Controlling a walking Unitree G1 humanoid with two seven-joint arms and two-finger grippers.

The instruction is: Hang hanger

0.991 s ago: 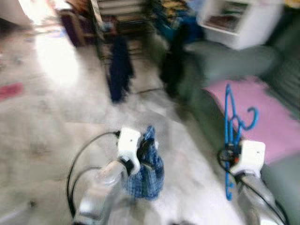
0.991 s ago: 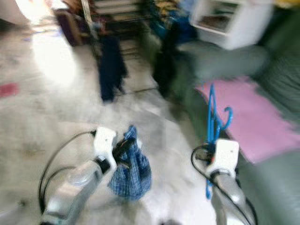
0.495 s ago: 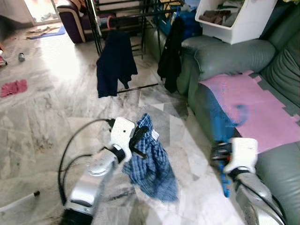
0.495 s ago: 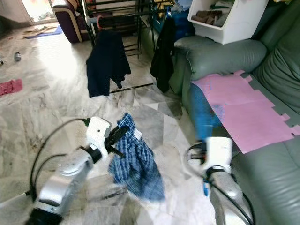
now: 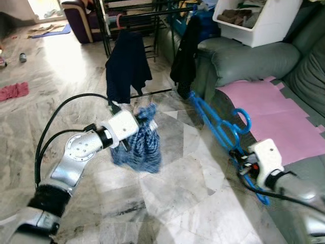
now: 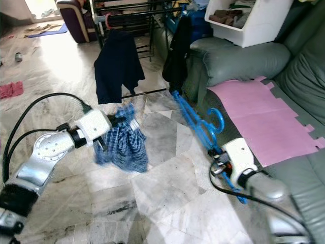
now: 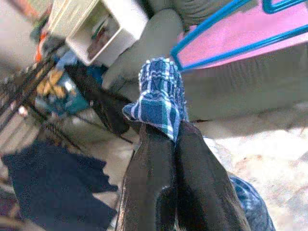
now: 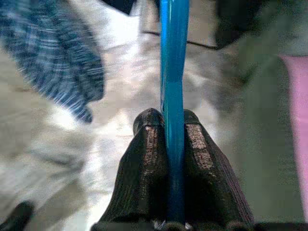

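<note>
1. Left eye view. The left gripper (image 5: 138, 122) is held out over the marble floor (image 5: 172, 203), its fingers pinched on a blue checked cloth (image 5: 139, 145) that hangs bunched below it. The right gripper (image 5: 238, 158) is raised just beside the grey sofa (image 5: 244, 56), clamped on a blue hanger (image 5: 216, 129) that slants up and to the far left, hook toward the sofa. A pink mat (image 5: 269, 112) lies on the sofa seat.
2. Right eye view. At the far side a black drying rack (image 6: 137, 10) carries a dark navy garment (image 6: 118, 66) and a black garment (image 6: 176, 48). A white bin (image 6: 249, 23) rests on the sofa arm at far right; dark items lie in it, too small to identify.
3. Left wrist view. The two black fingers (image 7: 149, 178) are pressed together on a fold of the checked cloth. Beyond them lie the hanger and the pink mat.
4. Right wrist view. The fingers (image 8: 144, 178) are closed on the hanger's blue bar, one on each side. The checked cloth hangs blurred further off.
</note>
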